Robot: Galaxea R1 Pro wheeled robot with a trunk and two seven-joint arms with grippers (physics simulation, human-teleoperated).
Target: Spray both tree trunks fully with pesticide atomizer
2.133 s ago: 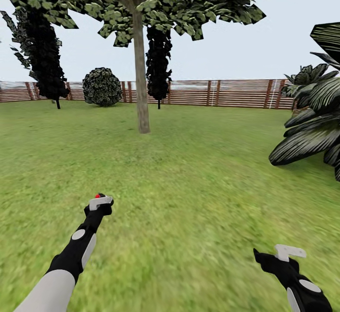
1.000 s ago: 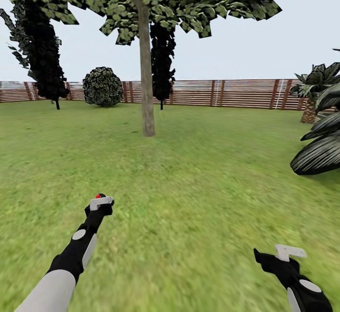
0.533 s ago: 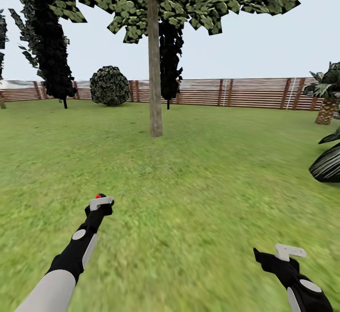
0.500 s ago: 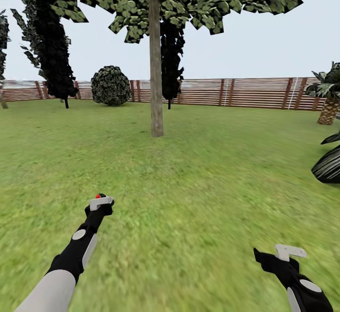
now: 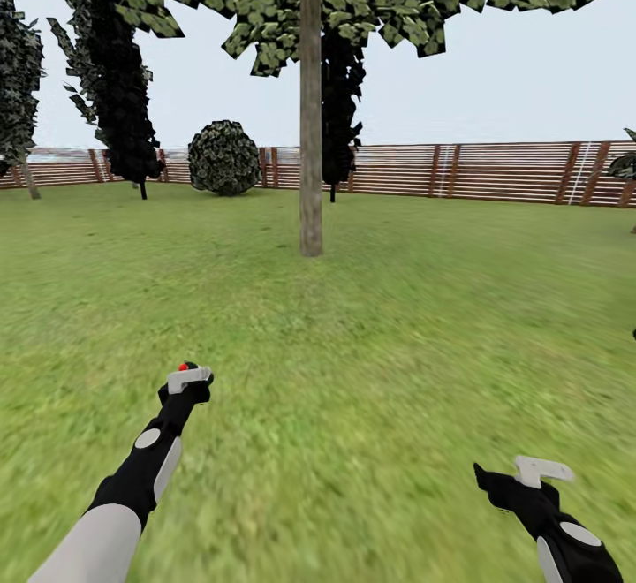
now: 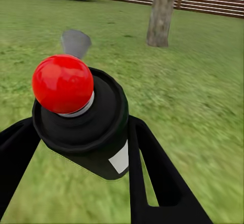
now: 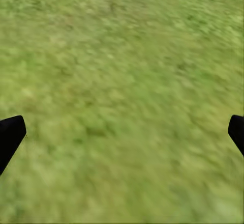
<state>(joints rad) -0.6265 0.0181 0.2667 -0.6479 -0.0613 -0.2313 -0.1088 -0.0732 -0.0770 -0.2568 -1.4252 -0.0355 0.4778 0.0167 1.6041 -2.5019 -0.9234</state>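
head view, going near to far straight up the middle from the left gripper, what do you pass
left gripper holding the small dark pesticide atomizer with the red tip → open stretch of bright green grass → thick grey-brown tree trunk → brown horizontal-slat wooden fence

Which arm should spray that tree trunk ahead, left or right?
Left. Its tool is shut on the pesticide atomizer, red tip on top. The right tool is open over grass, holding nothing.
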